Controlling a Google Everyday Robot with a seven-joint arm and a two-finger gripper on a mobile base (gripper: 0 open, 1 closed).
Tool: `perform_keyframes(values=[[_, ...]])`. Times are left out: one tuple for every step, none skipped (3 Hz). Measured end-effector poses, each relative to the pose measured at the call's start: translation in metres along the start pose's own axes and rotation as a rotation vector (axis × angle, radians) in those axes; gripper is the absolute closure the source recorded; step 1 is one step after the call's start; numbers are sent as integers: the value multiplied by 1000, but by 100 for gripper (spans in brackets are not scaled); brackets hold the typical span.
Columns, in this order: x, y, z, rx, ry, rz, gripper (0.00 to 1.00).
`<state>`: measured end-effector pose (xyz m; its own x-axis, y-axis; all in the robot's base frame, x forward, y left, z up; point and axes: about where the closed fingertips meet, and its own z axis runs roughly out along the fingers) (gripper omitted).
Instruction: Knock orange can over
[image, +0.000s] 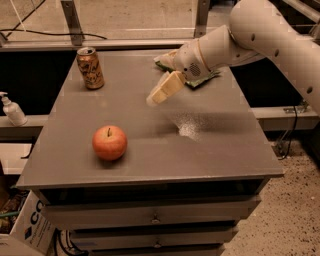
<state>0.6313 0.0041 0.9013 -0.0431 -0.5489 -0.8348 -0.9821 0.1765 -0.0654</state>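
The orange can (90, 68) stands upright at the far left corner of the grey table (150, 160), silver top up. My gripper (153, 100) hangs above the middle of the table, its cream fingers (165, 88) pointing down and left. It is to the right of the can, well apart from it, and holds nothing. The white arm (260, 35) reaches in from the upper right.
A red-orange apple (109, 142) sits on the near left of the table. A green snack bag (200, 80) lies at the far right, partly hidden behind my arm. A white pump bottle (12, 110) stands on a ledge to the left. Drawers are under the table.
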Motion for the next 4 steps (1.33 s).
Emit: perform_keyframes(values=[[-22, -9, 26, -18, -81, 7, 0], [-42, -9, 54, -30, -137, 18, 0], [-56, -15, 85, -34, -158, -5, 0], [-63, -38, 109, -10, -185, -6, 0]])
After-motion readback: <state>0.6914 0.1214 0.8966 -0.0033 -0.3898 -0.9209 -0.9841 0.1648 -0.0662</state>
